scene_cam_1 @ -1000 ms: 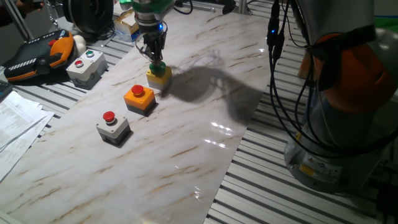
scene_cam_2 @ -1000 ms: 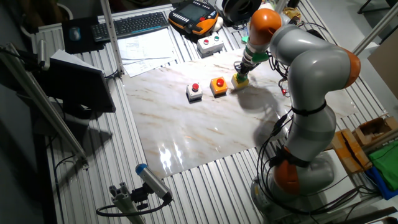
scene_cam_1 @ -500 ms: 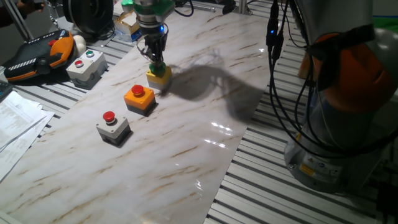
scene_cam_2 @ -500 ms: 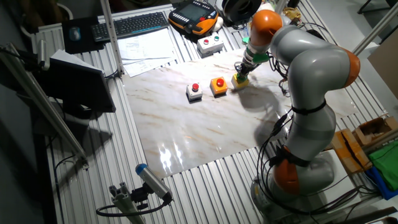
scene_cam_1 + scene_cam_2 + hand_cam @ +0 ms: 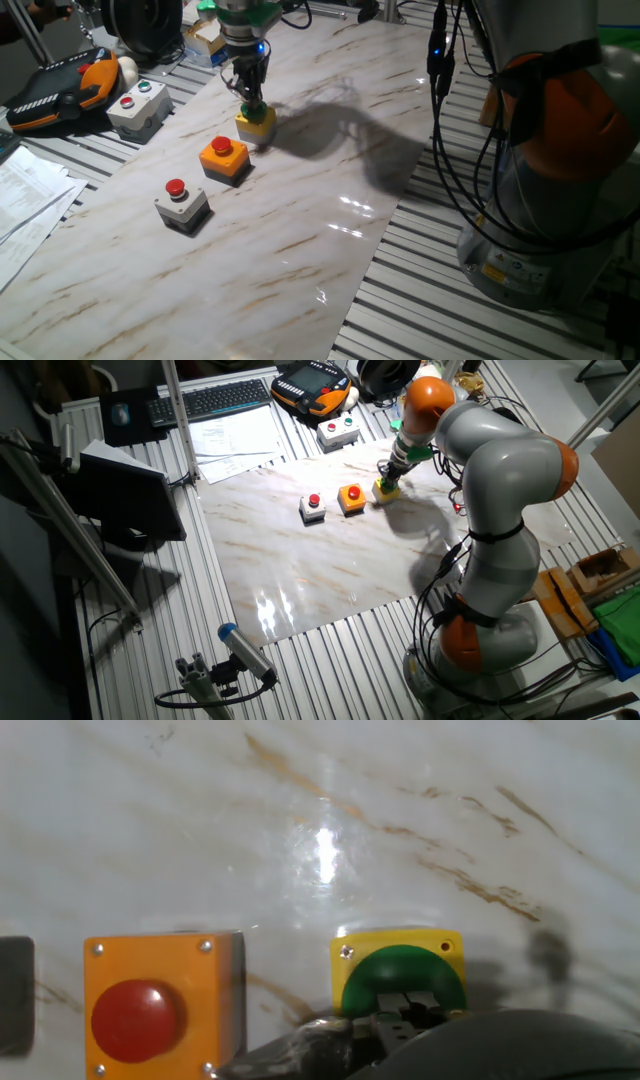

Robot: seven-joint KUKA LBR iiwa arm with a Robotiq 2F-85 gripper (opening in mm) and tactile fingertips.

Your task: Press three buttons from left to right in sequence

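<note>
Gripper [image 5: 253, 103] on the yellow box with green cap [image 5: 256, 122], marble-patterned sheet [image 5: 300, 215] over a slatted metal table [image 5: 430, 290].

Its fingertips meet on the green cap, holding nothing. Beside that box stands the orange box [image 5: 224, 158], then the grey box [image 5: 182, 203]. Beyond the sheet lie a two-button box [image 5: 139, 104], papers [image 5: 25, 195] and a keyboard [image 5: 215, 400].

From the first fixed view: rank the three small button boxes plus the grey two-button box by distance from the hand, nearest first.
1. Yellow box with green cap: directly under the hand, at the row's far end.
2. Orange box with red cap: middle of the row.
3. and 4. Grey box with red cap, at the near end of the row, and the grey two-button box, off the marble sheet to the left: too close to call.
</note>
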